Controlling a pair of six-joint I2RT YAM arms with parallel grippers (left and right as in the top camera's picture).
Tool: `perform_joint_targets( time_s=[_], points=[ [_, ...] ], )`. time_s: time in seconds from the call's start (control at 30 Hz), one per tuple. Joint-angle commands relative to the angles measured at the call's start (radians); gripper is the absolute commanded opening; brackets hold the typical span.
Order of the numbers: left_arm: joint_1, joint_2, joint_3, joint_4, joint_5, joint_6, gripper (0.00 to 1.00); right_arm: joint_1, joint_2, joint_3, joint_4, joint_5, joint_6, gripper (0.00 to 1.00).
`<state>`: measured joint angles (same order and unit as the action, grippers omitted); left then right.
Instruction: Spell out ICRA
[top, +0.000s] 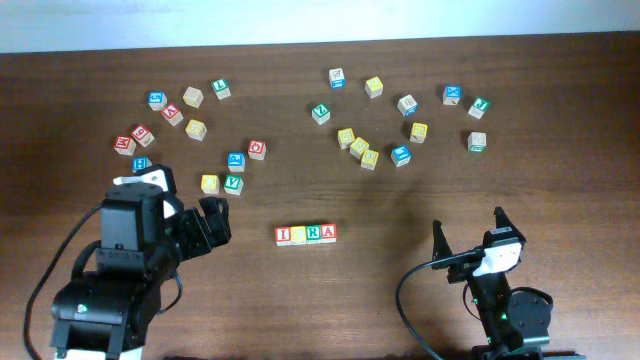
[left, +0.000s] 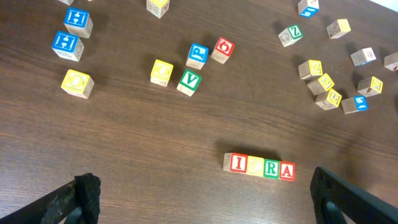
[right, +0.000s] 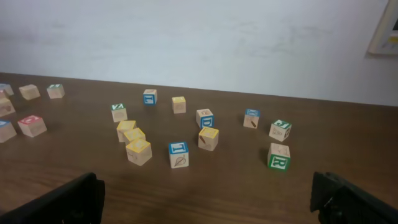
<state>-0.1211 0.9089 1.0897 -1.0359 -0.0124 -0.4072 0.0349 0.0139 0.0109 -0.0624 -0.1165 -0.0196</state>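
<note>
Four wooden cubes stand in a touching row at the table's middle front: red "I" (top: 283, 235), yellow "C" (top: 298, 235), green "R" (top: 313, 234), red "A" (top: 328, 233). In the left wrist view the same row reads I (left: 239, 163), C (left: 255, 165), R (left: 271, 168), A (left: 286, 170). My left gripper (top: 213, 218) is open and empty, left of the row and apart from it; its fingers frame the left wrist view (left: 202, 199). My right gripper (top: 468, 228) is open and empty, well to the right of the row.
Several loose letter cubes lie scattered at the back left, such as a green "V" (top: 233, 184) and a red "O" (top: 257, 149), and at the back right, such as a green cube (top: 477, 142). The right wrist view shows a green "R" cube (right: 278, 156) among others.
</note>
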Motion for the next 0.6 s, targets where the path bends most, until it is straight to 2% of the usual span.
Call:
perform_joint_targets(
  time_s=[0.0,0.17,0.57],
  points=[
    [0.004,-0.003,0.008,0.002,-0.01,0.005,0.99,-0.009,-0.011,-0.005,-0.01,0.02,0.007,0.98],
    [0.004,-0.003,0.008,0.002,-0.01,0.005,0.99,-0.009,-0.011,-0.005,-0.014,0.053,0.063,0.98],
    [0.004,-0.003,0.008,0.002,-0.01,0.005,0.99,-0.009,-0.011,-0.005,-0.013,0.064,0.061,0.98]
  ],
)
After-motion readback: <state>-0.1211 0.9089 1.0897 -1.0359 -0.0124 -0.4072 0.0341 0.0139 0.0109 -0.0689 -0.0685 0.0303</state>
